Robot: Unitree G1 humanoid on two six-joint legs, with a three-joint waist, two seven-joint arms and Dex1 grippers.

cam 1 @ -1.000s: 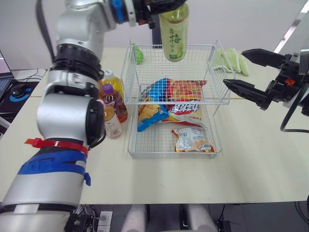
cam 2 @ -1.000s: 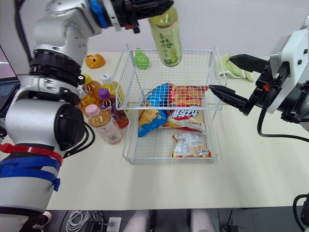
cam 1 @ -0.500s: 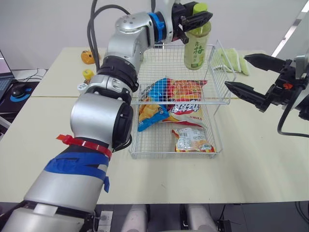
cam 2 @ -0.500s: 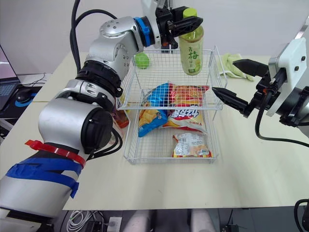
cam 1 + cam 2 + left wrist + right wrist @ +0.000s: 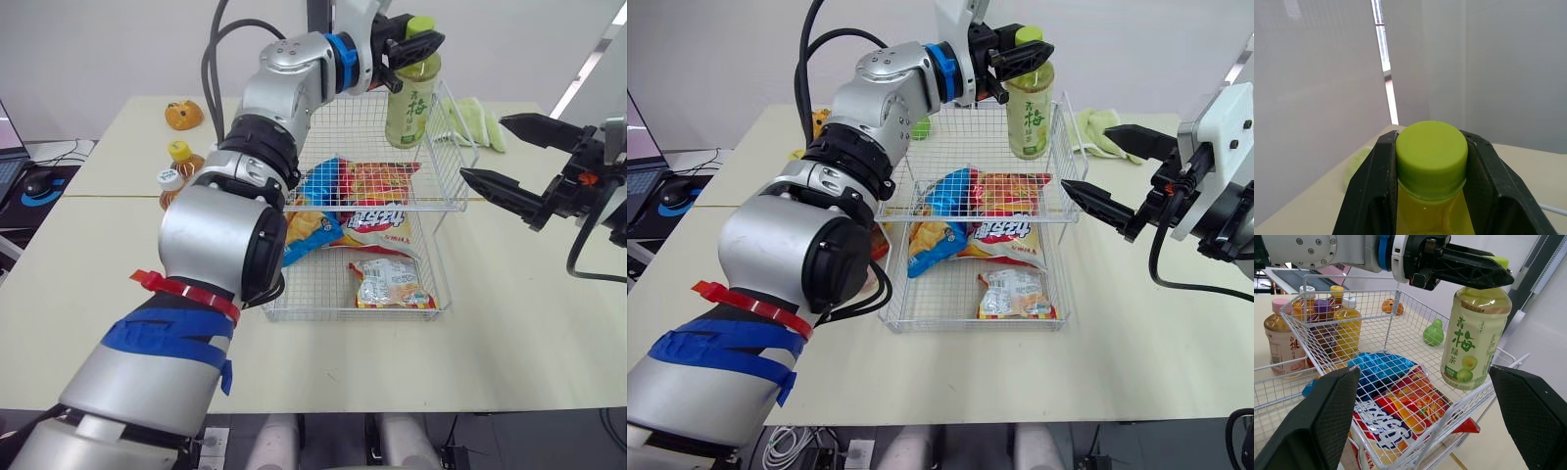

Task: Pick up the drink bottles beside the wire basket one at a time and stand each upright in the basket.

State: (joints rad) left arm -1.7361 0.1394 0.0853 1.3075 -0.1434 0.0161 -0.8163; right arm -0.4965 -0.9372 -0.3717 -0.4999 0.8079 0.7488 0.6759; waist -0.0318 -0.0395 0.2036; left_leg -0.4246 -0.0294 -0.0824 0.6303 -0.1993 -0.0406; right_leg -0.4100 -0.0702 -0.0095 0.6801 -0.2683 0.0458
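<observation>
The left tool (image 5: 1024, 57) is clamped on the neck of a green tea bottle (image 5: 410, 103), just under its lime cap (image 5: 1431, 154). It holds the bottle upright above the far right corner of the wire basket (image 5: 323, 132). The left wrist view shows the cap pinched between the two black fingers (image 5: 1371, 196). The right wrist view shows the bottle's label and its base hanging over the basket's rim, not set down.

The right tool (image 5: 482, 147) hovers to the right of the basket, above the table (image 5: 509, 323), with its fingers spread wide and holding nothing.

Snack packets (image 5: 377, 220) lie inside the basket, three as far as can be told.

Through the mesh, the right wrist view shows five more bottles (image 5: 1278, 340) standing on the table by the basket's left side. In the left eye view two of them appear past the arm. One green pear-shaped toy (image 5: 1434, 333), one orange toy (image 5: 183, 115) and one green cloth (image 5: 470, 122) lie beyond the basket.
</observation>
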